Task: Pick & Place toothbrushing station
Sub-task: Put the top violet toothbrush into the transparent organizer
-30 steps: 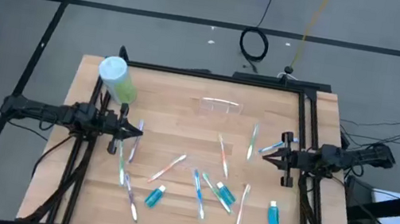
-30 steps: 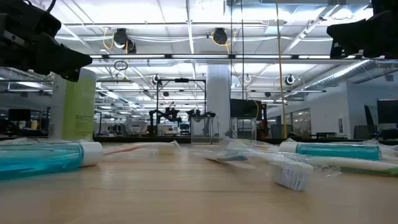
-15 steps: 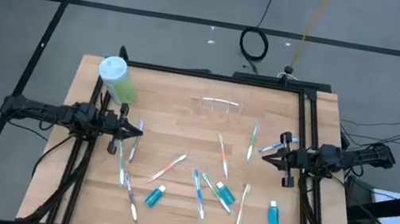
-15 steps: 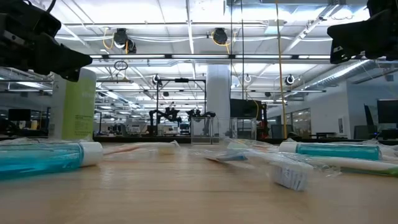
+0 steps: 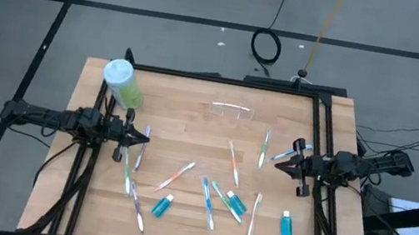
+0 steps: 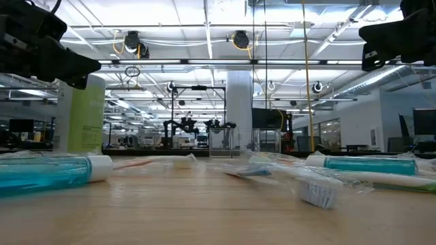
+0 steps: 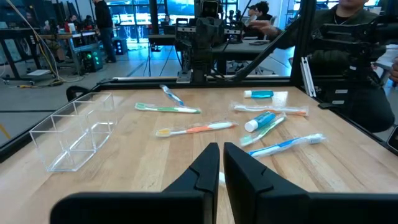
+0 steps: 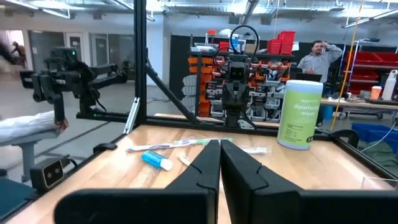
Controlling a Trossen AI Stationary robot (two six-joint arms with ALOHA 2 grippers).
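A wooden table [image 5: 191,127] in a dark frame carries everything. A green bottle [image 5: 123,84] stands near its far left corner. A clear divided holder stands at the far middle. Toothbrushes [image 5: 174,177] are scattered flat across the middle, some crossing one another. Three teal tubes lie nearer the front: one [image 5: 162,205] left of centre, one [image 5: 235,202] among the brushes, one [image 5: 287,226] off to the right.

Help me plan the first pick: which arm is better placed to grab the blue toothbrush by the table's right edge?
Right. The right gripper, fingers shut, hangs beside the blue toothbrush; the left gripper waits across the table.
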